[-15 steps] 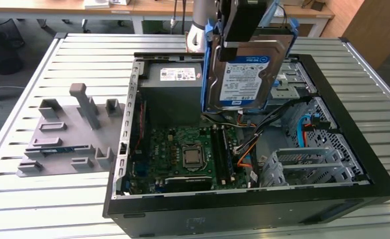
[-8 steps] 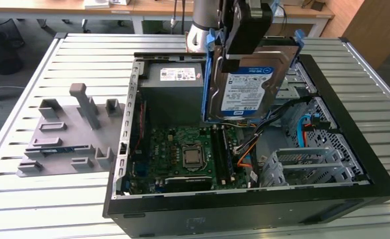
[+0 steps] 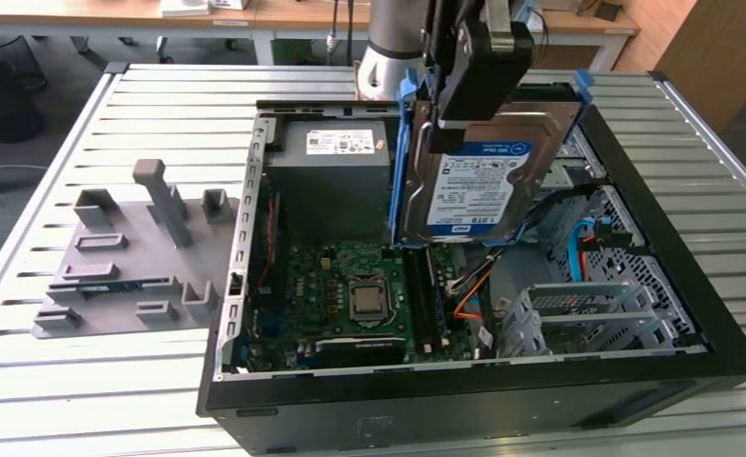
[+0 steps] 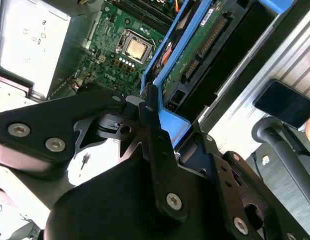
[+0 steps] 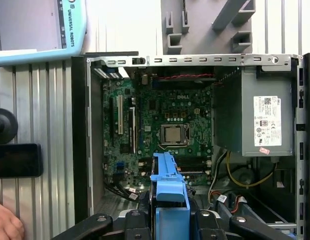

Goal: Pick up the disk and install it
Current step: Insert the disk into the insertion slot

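I have the gripper (image 3: 460, 129) clamped on the blue bracket (image 3: 406, 143) of the disk (image 3: 481, 190), which hangs upright above the open case (image 3: 475, 400); I judge it stiff, weighty and shock-sensitive, best held by that bracket.

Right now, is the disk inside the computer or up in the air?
In the air: the gripper holds the disk on edge over the open case.

disk (image 3: 481, 186) over case (image 3: 449, 395), fixture (image 3: 119, 262) beside case

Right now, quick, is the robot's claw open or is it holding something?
Gripper: shut on the disk, gripping its blue bracket, over the open computer case.
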### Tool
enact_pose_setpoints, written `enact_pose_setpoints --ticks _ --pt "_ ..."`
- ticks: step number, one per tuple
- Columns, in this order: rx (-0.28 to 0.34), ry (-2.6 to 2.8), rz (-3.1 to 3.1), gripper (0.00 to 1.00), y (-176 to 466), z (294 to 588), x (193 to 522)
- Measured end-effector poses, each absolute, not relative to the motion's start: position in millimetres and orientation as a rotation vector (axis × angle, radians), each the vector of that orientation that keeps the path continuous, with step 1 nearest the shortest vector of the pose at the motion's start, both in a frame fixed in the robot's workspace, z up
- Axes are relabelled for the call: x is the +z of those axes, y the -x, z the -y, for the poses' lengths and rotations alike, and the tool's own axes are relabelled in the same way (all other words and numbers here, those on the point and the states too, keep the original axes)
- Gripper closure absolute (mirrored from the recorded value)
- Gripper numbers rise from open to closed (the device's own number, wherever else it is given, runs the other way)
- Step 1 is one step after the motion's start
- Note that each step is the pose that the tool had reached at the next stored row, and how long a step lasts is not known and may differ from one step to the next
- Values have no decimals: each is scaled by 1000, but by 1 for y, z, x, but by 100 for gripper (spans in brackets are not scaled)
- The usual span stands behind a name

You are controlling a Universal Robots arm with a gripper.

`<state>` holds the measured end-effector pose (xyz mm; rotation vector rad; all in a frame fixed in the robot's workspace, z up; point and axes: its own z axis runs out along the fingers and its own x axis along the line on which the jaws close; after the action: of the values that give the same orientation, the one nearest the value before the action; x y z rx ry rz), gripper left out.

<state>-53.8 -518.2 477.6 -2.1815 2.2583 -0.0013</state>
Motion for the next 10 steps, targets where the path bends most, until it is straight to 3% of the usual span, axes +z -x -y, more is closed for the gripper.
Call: enact_pose_setpoints --ticks 10 --pt "10 2187 -2264 64 33 526 476"
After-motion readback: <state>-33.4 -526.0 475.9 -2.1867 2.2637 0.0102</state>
